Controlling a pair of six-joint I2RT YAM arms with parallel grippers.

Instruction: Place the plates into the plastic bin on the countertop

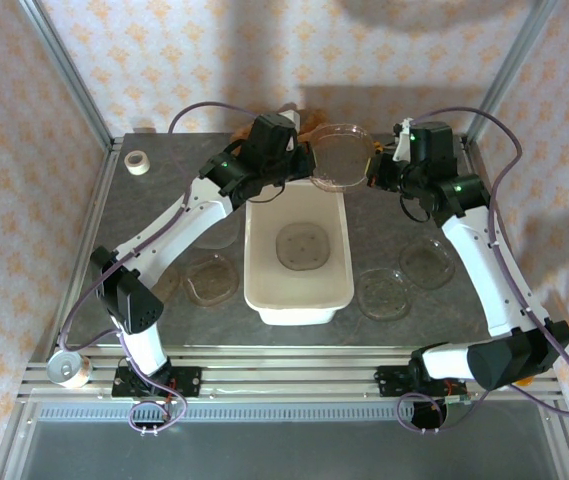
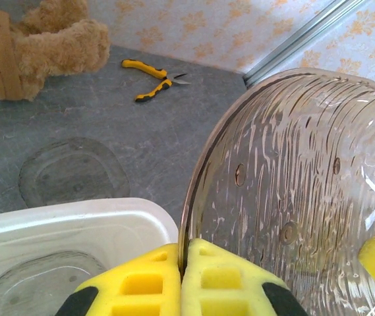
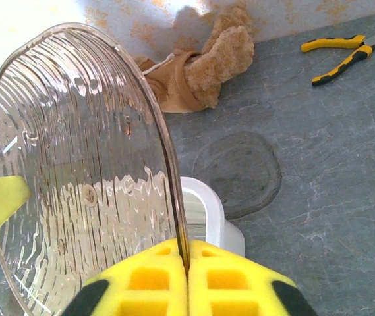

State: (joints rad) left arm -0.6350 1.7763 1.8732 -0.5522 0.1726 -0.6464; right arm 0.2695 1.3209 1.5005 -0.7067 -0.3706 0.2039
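A clear, faintly brown plate (image 1: 342, 157) hangs tilted on edge over the far end of the white plastic bin (image 1: 256, 255). My left gripper (image 1: 310, 160) is shut on its left rim and my right gripper (image 1: 370, 170) on its right rim. In the left wrist view the yellow pads of my left gripper (image 2: 183, 247) pinch the rim of the plate (image 2: 292, 191). The right wrist view has my right gripper (image 3: 187, 253) pinching the plate (image 3: 75, 164) likewise. Another plate (image 1: 302, 243) lies flat in the bin. More plates (image 1: 211, 277) (image 1: 382, 292) (image 1: 426, 262) lie on the countertop (image 1: 164, 190).
A white tape roll (image 1: 138, 163) sits at the far left of the countertop. A teddy bear (image 2: 42, 46) and yellow-handled pliers (image 2: 153, 78) lie by the back wall. A further plate (image 2: 74, 172) lies beyond the bin. Aluminium rails edge the countertop; a tin can (image 1: 68, 370) stands at the near left.
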